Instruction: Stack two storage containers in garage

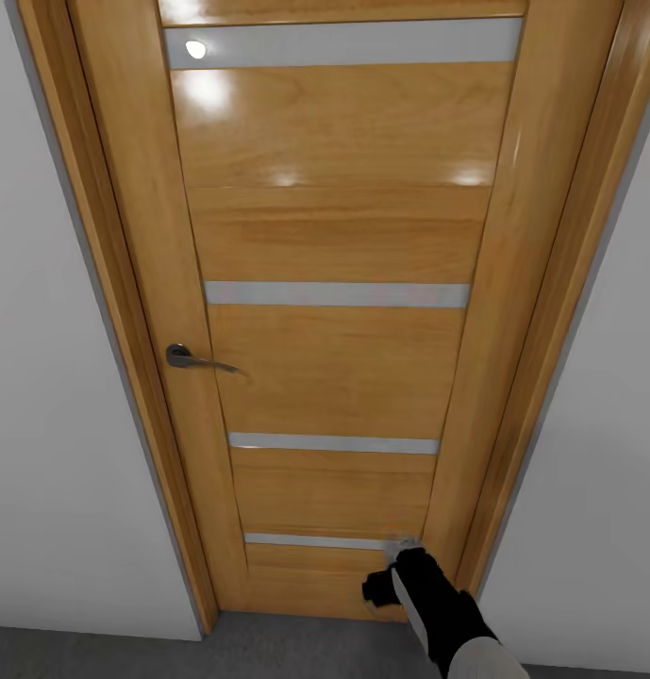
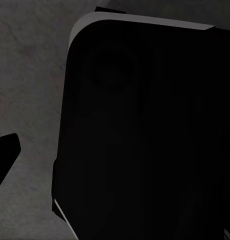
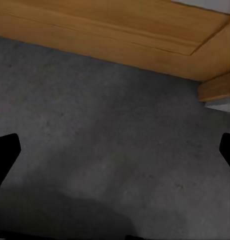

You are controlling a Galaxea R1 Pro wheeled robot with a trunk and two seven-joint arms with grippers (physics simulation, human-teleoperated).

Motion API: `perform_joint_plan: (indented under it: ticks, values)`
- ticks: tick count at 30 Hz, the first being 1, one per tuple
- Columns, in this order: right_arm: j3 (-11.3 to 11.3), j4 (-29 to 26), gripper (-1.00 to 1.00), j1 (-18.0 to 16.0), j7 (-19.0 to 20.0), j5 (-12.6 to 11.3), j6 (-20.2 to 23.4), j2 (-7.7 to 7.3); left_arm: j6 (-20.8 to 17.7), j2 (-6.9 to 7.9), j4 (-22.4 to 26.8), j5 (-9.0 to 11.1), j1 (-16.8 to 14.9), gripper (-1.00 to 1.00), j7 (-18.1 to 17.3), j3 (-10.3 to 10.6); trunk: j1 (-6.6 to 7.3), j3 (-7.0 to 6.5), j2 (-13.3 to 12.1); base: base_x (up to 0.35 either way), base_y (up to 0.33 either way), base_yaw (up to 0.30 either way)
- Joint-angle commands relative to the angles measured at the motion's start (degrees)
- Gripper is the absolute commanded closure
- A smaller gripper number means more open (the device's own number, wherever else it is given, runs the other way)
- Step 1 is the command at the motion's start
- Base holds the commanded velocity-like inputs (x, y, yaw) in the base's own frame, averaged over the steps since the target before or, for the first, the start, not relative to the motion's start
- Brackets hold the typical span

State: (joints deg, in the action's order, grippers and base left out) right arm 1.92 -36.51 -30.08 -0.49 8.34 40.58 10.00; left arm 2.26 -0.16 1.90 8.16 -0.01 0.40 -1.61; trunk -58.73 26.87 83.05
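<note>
Right, head view: closed wooden door (image 1: 334,311) dead ahead, lever handle (image 1: 188,356) on its left edge, white walls (image 1: 51,377) tight on both sides. Right end effector (image 1: 389,577) is low against the door's bottom edge.

Left wrist: dark robot body (image 2: 150,135) blocks most of the grey concrete floor (image 2: 30,90); finger spread can't be told.

Right wrist: fingers (image 3: 6,155) wide apart, holding nothing, over bare floor up to the door base.

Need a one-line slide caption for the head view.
Facing a shut wooden door with lever handle, right gripper low near its bottom edge.
</note>
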Motion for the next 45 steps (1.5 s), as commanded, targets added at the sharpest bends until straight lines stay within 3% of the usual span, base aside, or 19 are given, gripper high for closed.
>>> perform_joint_plan:
  ticks: [1, 5, 10, 16, 18, 20, 22, 23, 24, 25, 26, 28, 30, 45]
  values:
    - [2.1, -3.66, -1.0, -0.16, -0.05, 0.15, 2.53, 0.0, 0.11, -0.02, 0.03, 0.37, -0.01, -1.0, 0.04, -0.1, 0.0, 0.06, 0.03, 0.0, 0.0, 0.0]
    - [8.44, -14.53, -1.0, -2.13, -0.3, -0.28, 10.82, 0.0, 0.11, -0.07, 0.03, 0.37, -0.04, -1.0, 0.04, -0.14, 0.0, 0.06, 0.03, 0.0, 0.0, 0.0]
    - [11.36, -19.54, -1.0, -10.09, 0.04, -1.28, 19.42, 0.0, 0.11, -0.05, 0.03, 0.37, -0.05, -1.0, 0.04, -0.15, 0.0, 0.06, 0.03, 0.0, 0.0, 0.0]
    - [14.56, -22.87, -1.0, -13.2, 0.2, -3.75, 19.42, 0.0, 0.11, -0.02, 0.03, 0.35, -0.01, -1.0, 0.04, -0.15, 0.0, 0.06, 0.03, 0.0, 0.0, 0.0]
    - [17.06, -23.36, -1.0, -13.49, 0.25, -4.06, 19.42, 0.0, 0.11, -0.02, 0.03, 0.36, 0.0, -1.0, 0.04, -0.15, 0.0, 0.06, 0.03, 0.0, 0.0, 0.0]
    - [20.07, -23.57, -1.0, -13.59, 0.3, -4.22, 19.42, 0.0, 0.11, -0.02, 0.03, 0.37, -0.01, -1.0, 0.04, -0.15, 0.0, 0.06, 0.03, 0.0, 0.0, 0.0]
    - [24.65, -23.67, -1.0, -13.64, 0.35, -4.6, 19.42, 0.0, 0.11, -0.02, 0.03, 0.37, 0.0, -1.0, 0.04, -0.15, 0.0, 0.06, 0.03, 0.0, 0.0, 0.0]
    - [28.41, -23.71, -1.0, -13.66, 0.36, -5.23, 18.32, 0.0, 0.11, -0.02, 0.03, 0.37, 0.0, -1.0, 0.04, -0.15, 0.0, 0.06, 0.03, 0.0, 0.0, 0.0]
    - [32.23, -23.75, -1.0, -13.67, 0.38, -6.42, 16.29, 0.0, 0.11, -0.02, 0.03, 0.37, -0.01, -1.0, 0.04, -0.15, 0.0, 0.06, 0.03, 0.0, 0.0, 0.0]
    - [37.0, -23.8, -1.0, -13.68, 0.23, -9.2, 13.33, 0.0, 0.11, -0.02, 0.03, 0.37, 0.0, -1.0, 0.04, -0.15, 0.0, 0.06, 0.03, 0.0, 0.0, 0.0]
    - [39.11, -23.79, -1.0, -13.68, 0.05, -11.46, 11.62, 0.0, 0.11, -0.02, 0.03, 0.37, 0.0, -1.0, 0.04, -0.14, 0.0, 0.06, 0.03, 0.0, 0.0, 0.0]
    - [41.03, -23.83, -1.0, -13.68, -0.25, -14.37, 9.89, 0.0, 0.11, -0.02, 0.03, 0.37, -0.01, -1.0, 0.04, -0.14, 0.0, 0.06, 0.03, 0.0, 0.0, 0.0]
    - [42.49, -23.96, -1.0, -13.69, -0.63, -16.7, 8.73, 0.0, 0.11, -0.02, 0.03, 0.37, -0.02, -1.0, 0.04, -0.14, 0.0, 0.06, 0.03, 0.0, 0.0, 0.0]
    - [41.95, -28.52, -1.0, -18.56, -4.62, -12.21, 7.26, 0.0, 0.11, -0.02, 0.03, 0.38, -0.08, -1.0, -0.2, -0.15, 0.0, 0.06, 0.03, 0.0, 0.0, 0.0]
